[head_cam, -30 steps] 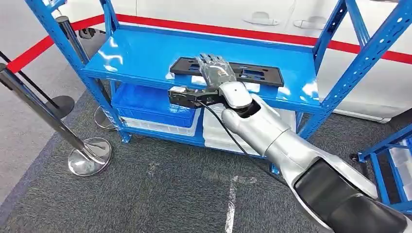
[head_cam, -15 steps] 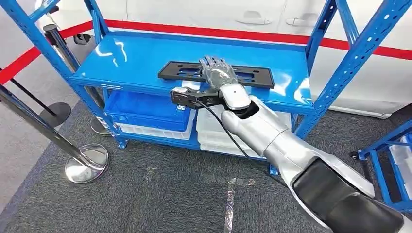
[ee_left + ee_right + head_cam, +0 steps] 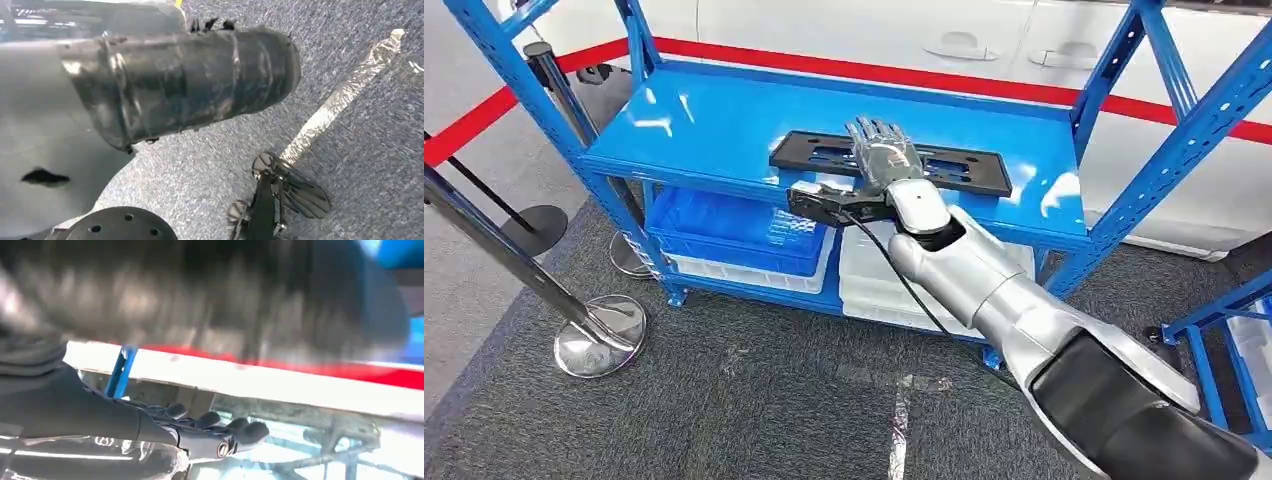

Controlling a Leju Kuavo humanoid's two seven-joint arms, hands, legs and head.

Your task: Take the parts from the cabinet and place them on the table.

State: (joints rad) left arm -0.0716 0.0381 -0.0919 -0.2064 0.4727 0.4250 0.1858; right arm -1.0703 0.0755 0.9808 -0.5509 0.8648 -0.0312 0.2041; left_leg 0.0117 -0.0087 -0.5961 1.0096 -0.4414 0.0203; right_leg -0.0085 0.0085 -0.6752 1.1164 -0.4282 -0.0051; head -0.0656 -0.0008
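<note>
A flat black slotted part [image 3: 984, 175] lies on the top shelf [image 3: 714, 120] of the blue cabinet. My right hand [image 3: 882, 155] reaches over the shelf's front edge and is in the air above the middle of the part, fingers stretched out and apart. In the right wrist view the dark fingers [image 3: 220, 432] point forward under a blurred dark surface [image 3: 225, 300], with nothing gripped. The left wrist view looks down at grey carpet, with a dark ribbed cover [image 3: 185, 80] at the left hand; its fingers are not clear.
A blue bin [image 3: 724, 225] and white bins [image 3: 874, 280] stand on the lower shelf. Chrome stanchion posts [image 3: 599, 335] stand at the left. Blue uprights [image 3: 1164, 130] frame the shelf, and another blue rack [image 3: 1224, 310] is at the right. A white car body is behind.
The whole head view has shifted slightly, so the camera moved. My right hand is still moving in the air above the black part, perhaps slightly further along it.
</note>
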